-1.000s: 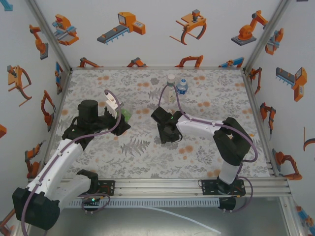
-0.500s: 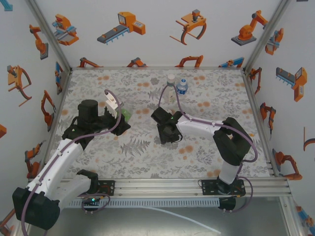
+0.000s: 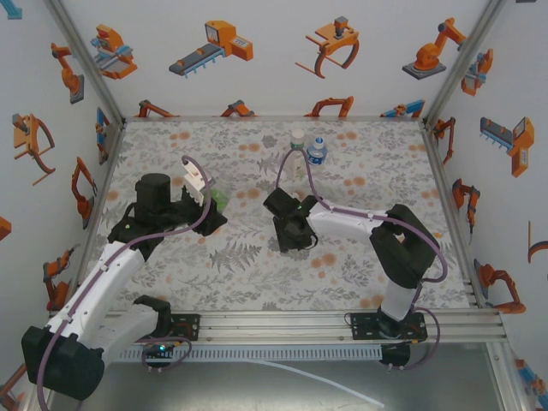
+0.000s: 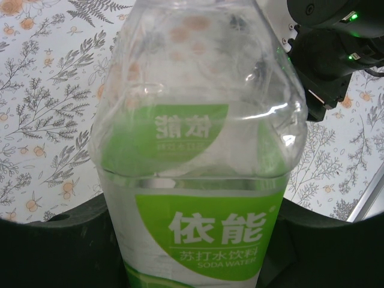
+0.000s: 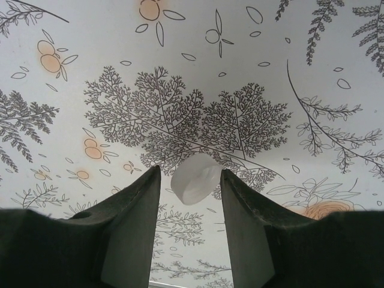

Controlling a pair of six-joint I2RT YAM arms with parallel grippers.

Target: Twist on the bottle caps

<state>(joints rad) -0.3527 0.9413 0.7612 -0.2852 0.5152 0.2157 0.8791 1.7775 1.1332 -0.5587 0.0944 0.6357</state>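
From above, we see the left gripper (image 3: 208,199) over the left half of the worktop (image 3: 360,171), roughly midway between its near and far edges. The green-labelled bottle (image 3: 219,200) shows as a patch of green at its tip. The right gripper (image 3: 289,233) points down at the middle of the worktop, well apart from the left one. Two more bottles stand side by side at the middle of the far edge: a clear bottle (image 3: 297,144), with a blue-labelled bottle (image 3: 317,151) just to its right.

Through the left wrist camera, the green-labelled bottle stands very close to the lens, its green-and-white label facing us. The dark fingers (image 4: 54,240) press in on either side of its lower body, so this gripper is clamped on it. The right arm (image 4: 333,48) sits beyond the bottle, at the upper right.

Through the right wrist camera, a whitish cap (image 5: 195,178) lies tilted between the two fingers (image 5: 129,228), above the fern-printed surface. It touches the right-hand finger, while a thin gap seems to remain on the other side. The jaws stand narrowly apart around it, and we cannot tell whether they grip it
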